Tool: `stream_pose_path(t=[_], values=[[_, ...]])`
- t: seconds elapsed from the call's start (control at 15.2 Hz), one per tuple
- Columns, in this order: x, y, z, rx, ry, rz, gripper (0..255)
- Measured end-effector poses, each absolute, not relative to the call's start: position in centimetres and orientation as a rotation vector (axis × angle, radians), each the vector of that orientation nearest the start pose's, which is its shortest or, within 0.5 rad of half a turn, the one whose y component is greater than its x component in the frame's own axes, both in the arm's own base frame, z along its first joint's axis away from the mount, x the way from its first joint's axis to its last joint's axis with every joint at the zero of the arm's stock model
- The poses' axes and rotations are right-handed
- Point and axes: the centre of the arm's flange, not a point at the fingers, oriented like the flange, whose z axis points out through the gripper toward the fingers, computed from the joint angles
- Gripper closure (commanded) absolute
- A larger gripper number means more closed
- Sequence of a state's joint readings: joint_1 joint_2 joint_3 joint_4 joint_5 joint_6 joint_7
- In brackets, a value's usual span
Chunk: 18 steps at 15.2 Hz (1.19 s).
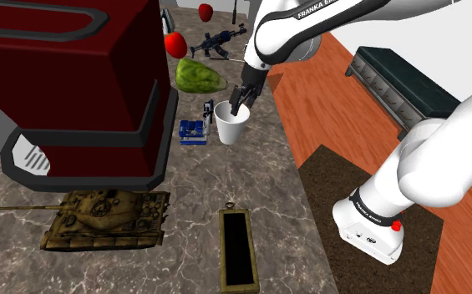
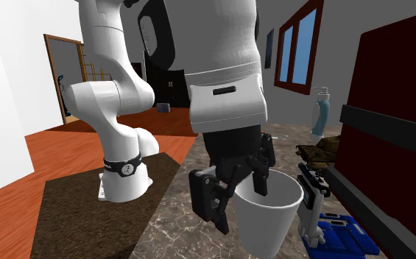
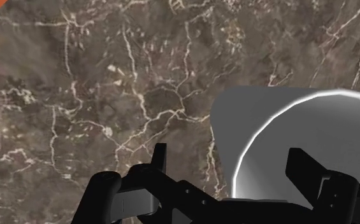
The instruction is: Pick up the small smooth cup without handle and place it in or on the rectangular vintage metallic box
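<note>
Brown veined stone forms the counter (image 1: 184, 184) in the shoulder view, with a wood floor and a dark rug beyond its right edge. The white handle-less cup (image 1: 231, 123) stands upright near the middle of the counter, just right of a small blue object (image 1: 192, 131), and the black gripper (image 1: 241, 104) comes down onto its rim from above. The rectangular box (image 1: 236, 250), a bronze-toned frame with a dark interior, lies well apart from the cup towards this view's near edge, its long axis running near to far. A tank model (image 1: 104, 219) sits to its left. In the second exterior view the gripper (image 2: 237, 199) straddles the near wall of the cup (image 2: 269, 217), with one finger inside the mouth and the other outside. In the wrist view the counter (image 3: 76, 95) runs under the gripper (image 3: 229, 159), whose fingers stand wide apart with the wall of the cup (image 3: 287, 121) between them, and I see a gap at each pad, so nothing is clasped. By my judgement the next move is to close on that wall, lift, then carry the cup towards the near edge to the box.
</note>
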<state>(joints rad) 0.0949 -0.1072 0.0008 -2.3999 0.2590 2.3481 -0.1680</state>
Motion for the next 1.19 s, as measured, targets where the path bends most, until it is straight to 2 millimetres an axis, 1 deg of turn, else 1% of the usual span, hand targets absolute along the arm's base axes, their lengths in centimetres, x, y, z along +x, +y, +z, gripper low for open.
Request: stream_pose_path(t=[0.13, 0.46, 0.53, 1.19], values=[[48.27, 5.18, 35.64, -2.950, -0.128, -0.092, 0], [48.26, 5.21, 35.49, -2.950, -0.128, -0.092, 0], [48.26, 5.21, 35.49, -2.950, -0.128, -0.092, 255], [48.28, 5.17, 35.56, -2.950, -0.127, -0.095, 255]])
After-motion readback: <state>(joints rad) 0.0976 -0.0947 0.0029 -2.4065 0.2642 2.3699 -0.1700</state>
